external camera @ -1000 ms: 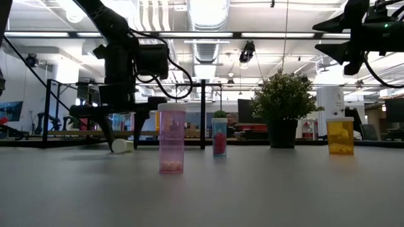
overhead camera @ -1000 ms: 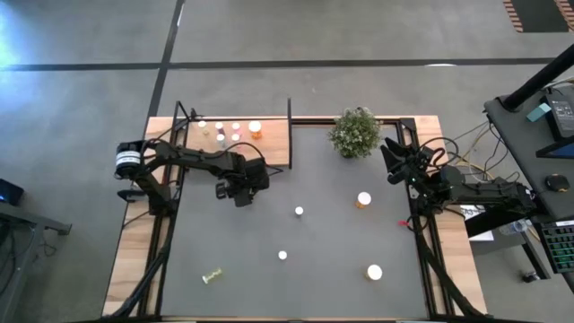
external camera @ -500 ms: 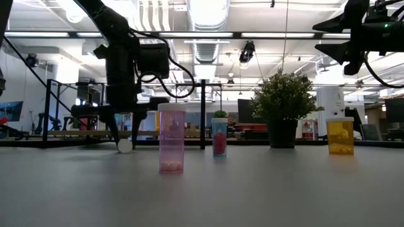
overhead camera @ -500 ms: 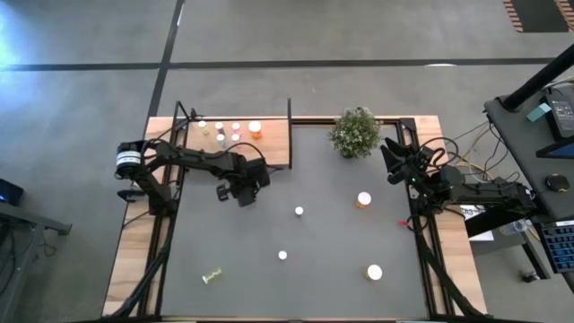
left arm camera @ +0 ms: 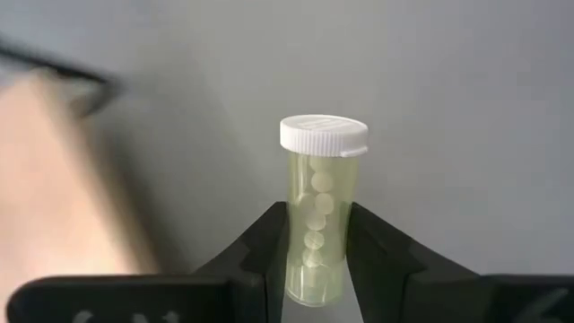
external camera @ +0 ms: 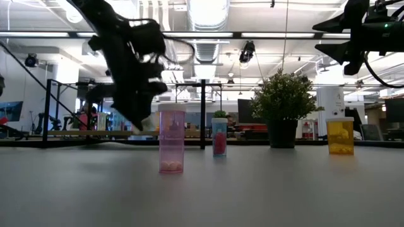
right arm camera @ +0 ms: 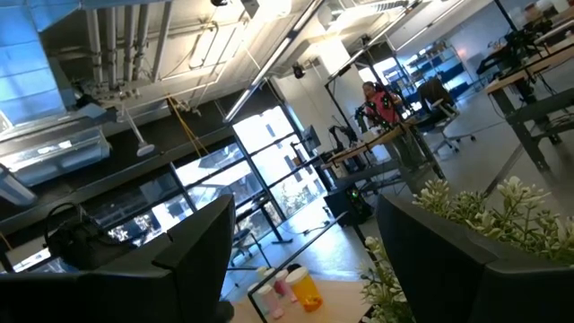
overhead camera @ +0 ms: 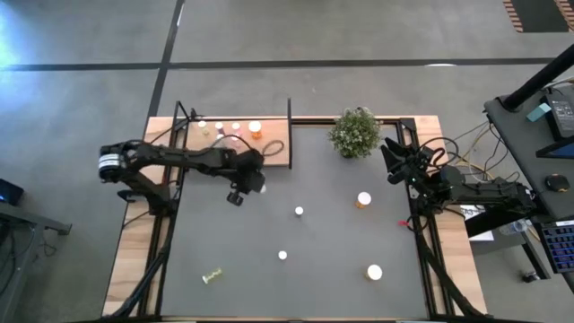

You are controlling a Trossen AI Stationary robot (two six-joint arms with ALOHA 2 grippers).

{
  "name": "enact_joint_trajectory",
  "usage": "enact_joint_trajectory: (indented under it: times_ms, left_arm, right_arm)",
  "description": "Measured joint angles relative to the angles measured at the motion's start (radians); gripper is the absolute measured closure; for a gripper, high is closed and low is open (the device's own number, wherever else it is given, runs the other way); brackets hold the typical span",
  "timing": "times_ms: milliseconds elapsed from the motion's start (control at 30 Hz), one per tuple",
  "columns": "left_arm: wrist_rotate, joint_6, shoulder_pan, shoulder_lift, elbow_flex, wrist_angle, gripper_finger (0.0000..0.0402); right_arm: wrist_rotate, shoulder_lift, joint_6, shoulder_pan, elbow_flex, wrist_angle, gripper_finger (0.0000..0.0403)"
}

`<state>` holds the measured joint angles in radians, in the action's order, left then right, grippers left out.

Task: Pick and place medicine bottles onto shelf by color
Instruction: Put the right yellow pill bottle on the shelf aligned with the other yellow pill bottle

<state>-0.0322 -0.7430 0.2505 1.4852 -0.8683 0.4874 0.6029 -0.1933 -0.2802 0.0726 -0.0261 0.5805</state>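
Left wrist view shows the left gripper [left arm camera: 317, 260] with its two dark fingers [left arm camera: 260, 256] pinching the lower body of a small translucent yellow-green medicine bottle with a white cap [left arm camera: 318, 211], held clear of the dark grey surface [overhead camera: 314, 233]. From above, that gripper [overhead camera: 236, 195] hangs just off the near edge of the light-wood shelf with black posts [overhead camera: 273, 148], where several bottles already stand. The grip sits low on the bottle (cap end free), so I judge a quick swing could tilt or slip it, or knock the standing ones. The right gripper [overhead camera: 392, 157] waits beside the bushy green potted plant [overhead camera: 354, 132], fingers spread.
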Motion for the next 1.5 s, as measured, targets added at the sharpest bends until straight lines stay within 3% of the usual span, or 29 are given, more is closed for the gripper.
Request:
enact_joint_trajectory:
  times_ms: [133, 400, 600, 733, 967, 1500]
  left_arm:
    - [0.019, 0.227, 0.016, -0.113, 0.088, -0.148, 0.0323]
    - [0.246, 0.657, 0.013, -0.351, 0.316, -0.475, 0.0319]
    - [0.462, 0.764, -0.036, -0.468, 0.462, -0.719, 0.0318]
    - [0.626, 0.772, -0.081, -0.513, 0.512, -0.782, 0.0318]
    - [0.874, 0.914, -0.144, -0.529, 0.548, -0.785, 0.0318]
    - [1.277, 1.208, -0.366, -0.491, 0.636, -0.783, 0.0317]
  right_arm:
    - [0.0, 0.0, 0.0, 0.0, 0.0, 0.0, 0.0142]
    - [0.0, 0.0, 0.0, 0.0, 0.0, 0.0, 0.0142]
    - [0.0, 0.0, 0.0, 0.0, 0.0, 0.0, 0.0142]
    - [0.0, 0.0, 0.0, 0.0, 0.0, 0.0, 0.0142]
    - [0.0, 0.0, 0.0, 0.0, 0.0, 0.0, 0.0142]
    - [0.0, 0.0, 0.0, 0.0, 0.0, 0.0, 0.0142]
